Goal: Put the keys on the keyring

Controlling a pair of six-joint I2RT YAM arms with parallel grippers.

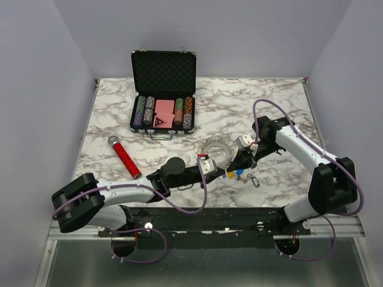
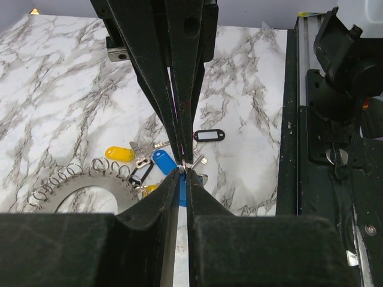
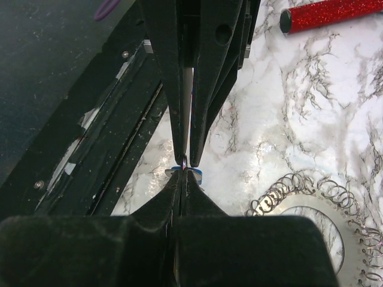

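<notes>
The keyring (image 1: 215, 149), a silvery ring fringed with wire loops, lies flat mid-table and shows as the keyring (image 2: 72, 185) and the keyring (image 3: 326, 200) in the wrist views. Just in front of it are the keys: a yellow key (image 2: 119, 153), a blue key (image 2: 163, 161) and a black key (image 2: 141, 174). My left gripper (image 1: 224, 172) and right gripper (image 1: 238, 167) meet tip to tip over a second blue key (image 2: 181, 190). The right gripper (image 3: 183, 171) is shut on that key. The left gripper (image 2: 183, 171) stands a narrow slit apart, pinching the same key's small ring.
An open black case (image 1: 163, 95) of poker chips stands at the back. A red glitter tube (image 1: 124, 156) lies behind the left arm. A small black tag loop (image 2: 209, 135) lies by the keys. The black base rail (image 2: 290, 119) runs close on the near side.
</notes>
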